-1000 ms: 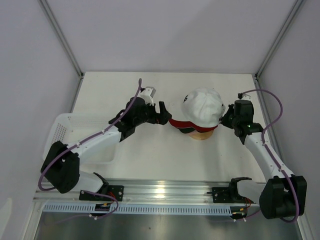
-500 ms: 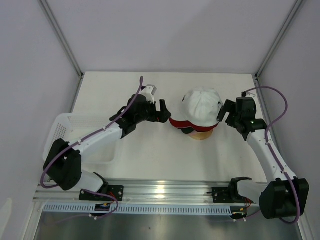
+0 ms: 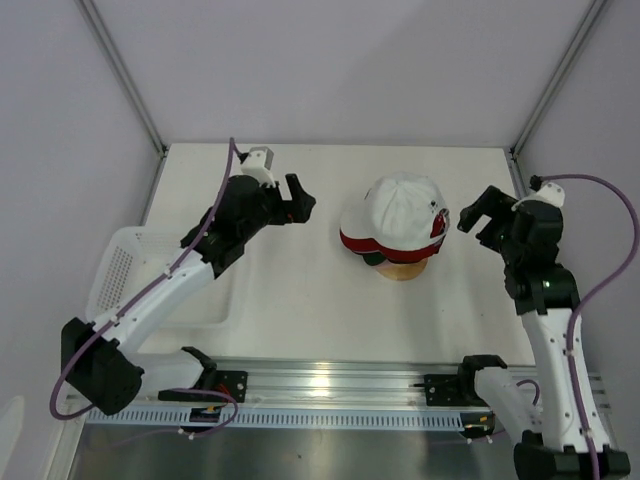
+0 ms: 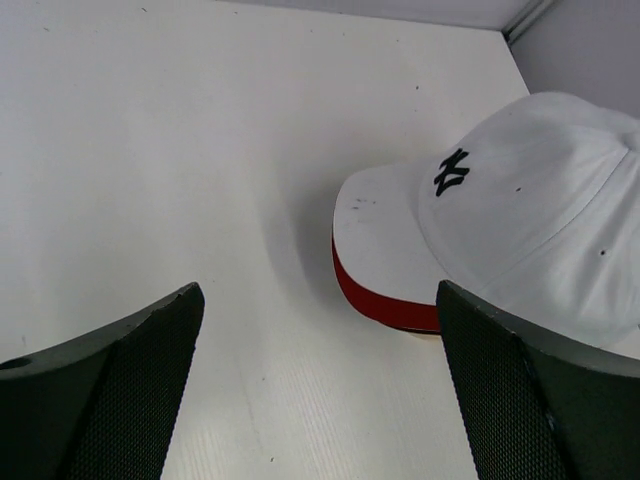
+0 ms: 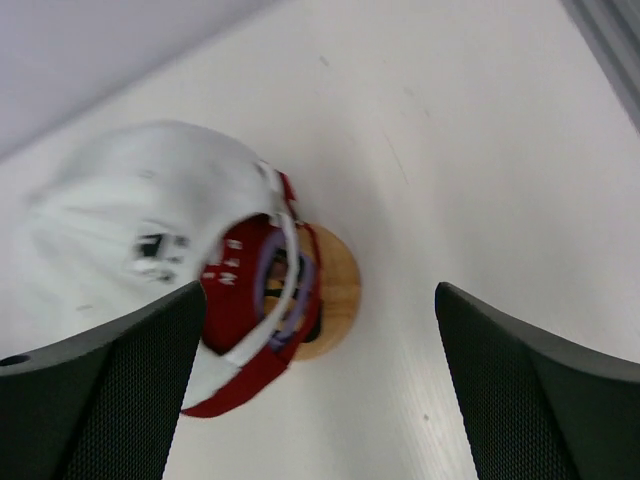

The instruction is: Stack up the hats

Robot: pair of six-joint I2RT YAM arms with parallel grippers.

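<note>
My left claw [image 3: 298, 198] and right claw [image 3: 478, 215] both gape apart; the hats [image 3: 392, 235] are stacked.
Neither claw grips anything. The 2 of them hang clear of the pile, 1 on each side. The hats sit piled on the round wooden stand [image 5: 335, 290] in the middle of the counter [image 3: 300, 300], the white cap [image 4: 540, 200] on top with its brim toward my left claw. A white mesh basket [image 3: 118, 265] lies at my left edge.

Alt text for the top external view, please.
A white cap with red trim tops the stacked hats on a round wooden stand, centre frame. The left gripper and right gripper hang open and empty, one at each side of it. A white mesh basket sits at far left.
</note>
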